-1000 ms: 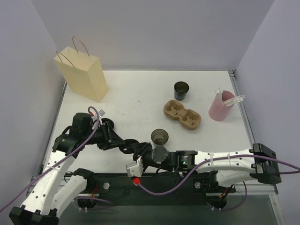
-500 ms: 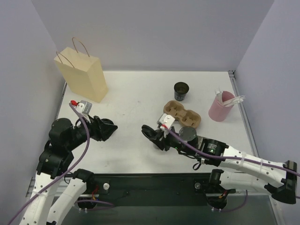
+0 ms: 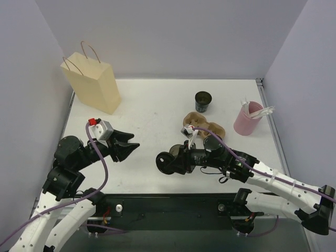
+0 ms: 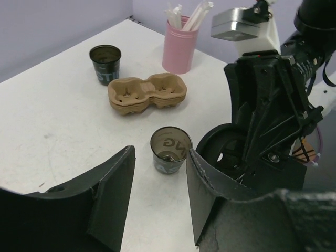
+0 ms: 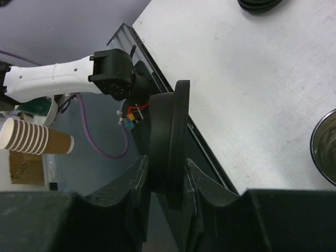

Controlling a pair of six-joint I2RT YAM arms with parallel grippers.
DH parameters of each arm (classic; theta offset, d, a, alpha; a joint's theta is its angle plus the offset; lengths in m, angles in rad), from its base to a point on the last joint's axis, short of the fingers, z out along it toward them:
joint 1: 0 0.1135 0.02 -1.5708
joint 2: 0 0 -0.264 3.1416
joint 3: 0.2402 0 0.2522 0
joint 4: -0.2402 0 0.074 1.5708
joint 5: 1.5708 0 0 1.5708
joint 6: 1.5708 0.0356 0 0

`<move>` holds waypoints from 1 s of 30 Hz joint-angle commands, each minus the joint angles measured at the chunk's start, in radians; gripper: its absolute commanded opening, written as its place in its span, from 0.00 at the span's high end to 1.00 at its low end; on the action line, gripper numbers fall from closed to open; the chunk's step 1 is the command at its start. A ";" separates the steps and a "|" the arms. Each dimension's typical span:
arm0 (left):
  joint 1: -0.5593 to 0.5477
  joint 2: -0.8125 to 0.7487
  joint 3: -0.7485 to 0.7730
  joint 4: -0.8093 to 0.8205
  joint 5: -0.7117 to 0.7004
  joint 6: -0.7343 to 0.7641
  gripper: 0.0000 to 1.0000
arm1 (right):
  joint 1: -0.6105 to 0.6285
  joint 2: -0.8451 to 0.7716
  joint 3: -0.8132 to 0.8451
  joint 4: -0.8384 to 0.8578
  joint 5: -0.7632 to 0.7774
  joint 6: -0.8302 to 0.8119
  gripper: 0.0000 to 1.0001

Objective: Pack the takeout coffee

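Near the tabletop's [image 3: 152, 105] front middle, the lid [image 3: 167, 163] is held on edge, clamped in the right hand [image 5: 167, 181]. The cup [image 4: 170, 149] is stood upright just beside it. The left hand [image 4: 157, 194] is kept parted, empty, farther off.

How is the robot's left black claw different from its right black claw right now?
The left gripper has its jaws spread apart, while the right gripper has its jaws closed. The left gripper holds nothing, but the right gripper pinches a round black plastic lid standing on its edge. Both are black with two fingers, and they point toward each other.
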 commanded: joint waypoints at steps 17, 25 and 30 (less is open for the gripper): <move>-0.720 0.236 -0.032 0.091 -0.638 0.307 0.47 | -0.136 0.017 0.016 0.040 -0.191 0.134 1.00; -0.736 0.263 -0.023 0.120 -0.676 0.338 0.48 | -0.134 -0.003 -0.013 0.043 -0.221 0.137 1.00; -0.736 0.267 -0.021 0.128 -0.695 0.335 0.49 | -0.134 0.002 -0.023 0.032 -0.227 0.125 1.00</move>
